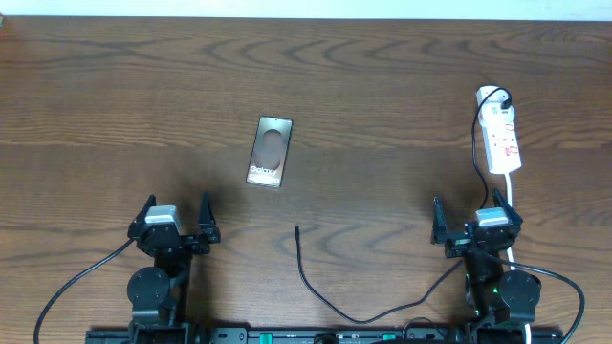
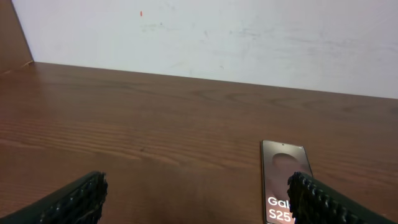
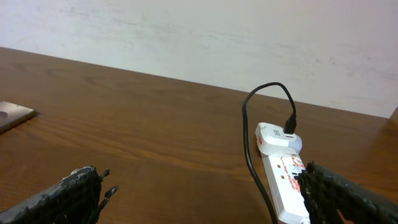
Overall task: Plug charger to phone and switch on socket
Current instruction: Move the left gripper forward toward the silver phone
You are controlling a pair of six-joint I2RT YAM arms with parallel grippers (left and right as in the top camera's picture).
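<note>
The phone [image 1: 270, 151] lies flat left of the table's middle, its lettered end toward me; it also shows in the left wrist view [image 2: 283, 171], just ahead of the right finger. The charger [image 1: 308, 279], a thin black cable, curls on the table between the arms, its tip pointing at the phone, a short gap away. Its other end loops into the adapter on the white socket [image 1: 502, 139] at the right, and both cable [image 3: 247, 143] and socket [image 3: 283, 183] show again up close. My left gripper [image 1: 177, 203] [image 2: 198, 190] and right gripper [image 1: 476, 205] [image 3: 202, 180] both stand open and empty.
The socket's white cord [image 1: 513, 203] runs down past the right arm. A white wall [image 2: 217, 31] stands behind the table's far edge. Black arm cables [image 1: 76, 282] trail off near the front edge.
</note>
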